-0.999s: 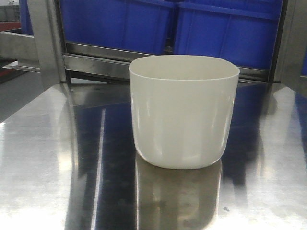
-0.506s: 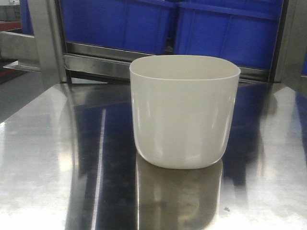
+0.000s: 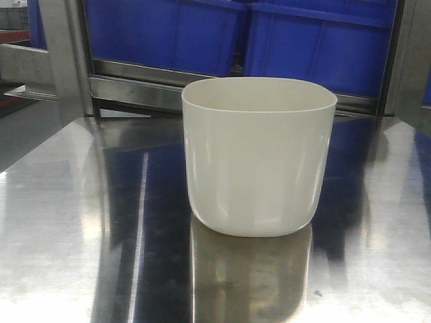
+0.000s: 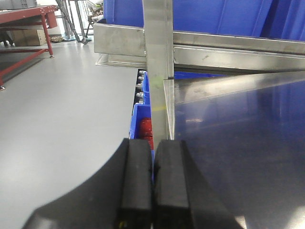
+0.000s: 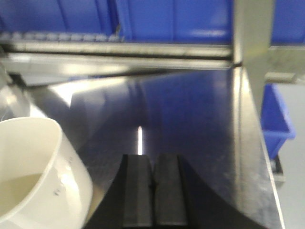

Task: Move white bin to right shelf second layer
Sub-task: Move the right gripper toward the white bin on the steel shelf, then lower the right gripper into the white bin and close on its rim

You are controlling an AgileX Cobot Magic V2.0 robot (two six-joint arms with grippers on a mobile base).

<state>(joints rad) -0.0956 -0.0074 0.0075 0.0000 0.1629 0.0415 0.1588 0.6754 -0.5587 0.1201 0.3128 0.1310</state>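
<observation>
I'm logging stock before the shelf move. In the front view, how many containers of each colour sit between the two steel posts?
Glossy off-white plastic tub: 1
Large blue rectangular plastic crates: 2 (left, right)
Total: 3

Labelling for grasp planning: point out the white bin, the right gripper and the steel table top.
white bin (image 3: 259, 161), front view, middle of its front wall.
right gripper (image 5: 153, 167), right wrist view, between its closed fingertips.
steel table top (image 3: 60, 235), front view, bare left area.

One white bin (image 3: 259, 158), two grippers (image 4: 152, 191) (image 5: 152, 195), at least two blue crates (image 3: 161, 33).
</observation>
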